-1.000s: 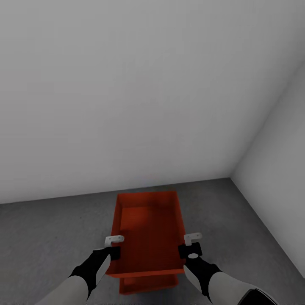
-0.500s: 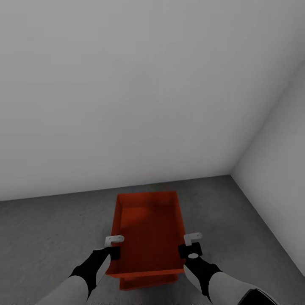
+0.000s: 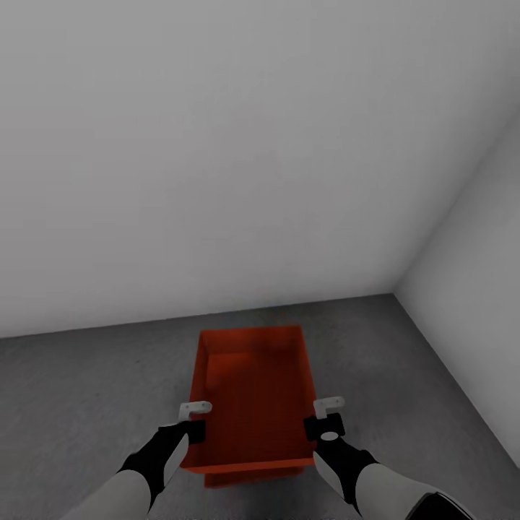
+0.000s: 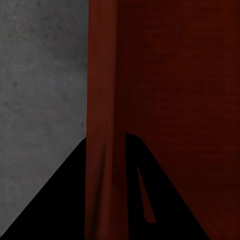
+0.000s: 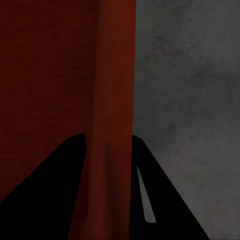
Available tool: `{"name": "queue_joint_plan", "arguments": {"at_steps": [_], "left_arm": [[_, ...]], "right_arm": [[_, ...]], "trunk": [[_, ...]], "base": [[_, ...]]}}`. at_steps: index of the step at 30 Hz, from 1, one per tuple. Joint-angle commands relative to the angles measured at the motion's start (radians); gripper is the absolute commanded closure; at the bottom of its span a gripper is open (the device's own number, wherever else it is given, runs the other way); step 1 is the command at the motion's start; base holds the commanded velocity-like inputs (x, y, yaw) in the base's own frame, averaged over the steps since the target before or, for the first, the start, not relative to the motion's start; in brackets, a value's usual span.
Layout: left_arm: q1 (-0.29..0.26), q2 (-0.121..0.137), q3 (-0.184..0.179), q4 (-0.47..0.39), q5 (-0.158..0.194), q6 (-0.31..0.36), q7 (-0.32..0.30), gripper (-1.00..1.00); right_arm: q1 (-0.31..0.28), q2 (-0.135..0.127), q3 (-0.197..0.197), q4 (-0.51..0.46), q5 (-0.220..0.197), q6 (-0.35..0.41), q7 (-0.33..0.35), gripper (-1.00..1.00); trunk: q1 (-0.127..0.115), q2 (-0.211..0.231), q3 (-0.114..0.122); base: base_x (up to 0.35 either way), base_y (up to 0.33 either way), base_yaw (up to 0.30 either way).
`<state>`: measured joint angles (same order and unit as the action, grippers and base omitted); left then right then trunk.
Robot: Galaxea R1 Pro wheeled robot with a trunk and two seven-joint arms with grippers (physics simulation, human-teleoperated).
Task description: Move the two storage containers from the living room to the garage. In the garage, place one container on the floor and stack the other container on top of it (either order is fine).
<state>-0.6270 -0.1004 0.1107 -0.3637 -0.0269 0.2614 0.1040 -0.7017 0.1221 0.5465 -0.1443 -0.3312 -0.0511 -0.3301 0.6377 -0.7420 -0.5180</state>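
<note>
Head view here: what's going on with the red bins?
The robot holds one orange-red storage container by its two long walls, the left gripper on one side and the right gripper on the other, jaws shut over each wall. It hangs above a second container, whose near edge peeks out below, on the grey concrete floor near a corner of pale walls.

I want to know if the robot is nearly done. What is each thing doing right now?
Top storage container: held by both side walls, over the other one, lidless, nothing inside.
Bottom storage container: mostly hidden beneath the top one, just its near edge peeking out.
Left gripper: shut on the top container's left wall.
Right gripper: shut on its right wall.
Floor: grey concrete.
</note>
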Motion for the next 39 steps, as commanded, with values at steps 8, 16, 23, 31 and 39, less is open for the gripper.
{"name": "queue_joint_plan", "arguments": {"at_steps": [8,16,23,31,39], "left_arm": [[0.000,0.046,0.001,-0.006,-0.018,0.001,0.006,1.00],[0.000,0.045,0.001,-0.006,-0.018,0.001,0.005,1.00],[0.000,0.047,0.001,-0.006,-0.018,0.000,0.006,1.00],[0.000,0.047,0.001,-0.006,-0.018,0.001,0.006,1.00],[0.000,0.047,0.001,-0.006,-0.018,0.001,0.006,1.00]], "right_arm": [[-0.001,-0.007,-0.013,0.008,-0.029,-0.006,-0.003,1.00],[-0.001,-0.007,-0.013,0.008,-0.029,-0.006,-0.003,1.00],[-0.001,-0.007,-0.013,0.008,-0.029,-0.006,-0.003,1.00],[-0.001,-0.007,-0.013,0.008,-0.029,-0.006,-0.003,1.00],[-0.001,-0.007,-0.013,0.008,-0.029,-0.007,-0.003,1.00]], "trunk": [[0.000,-0.001,-0.013],[0.000,-0.001,-0.015],[0.000,-0.001,-0.015],[0.000,-0.001,-0.015],[0.000,-0.001,-0.014]], "base": [[0.000,0.000,0.000],[0.000,0.000,0.000],[0.000,0.000,0.000],[0.000,0.000,0.000],[0.000,0.000,0.000]]}}
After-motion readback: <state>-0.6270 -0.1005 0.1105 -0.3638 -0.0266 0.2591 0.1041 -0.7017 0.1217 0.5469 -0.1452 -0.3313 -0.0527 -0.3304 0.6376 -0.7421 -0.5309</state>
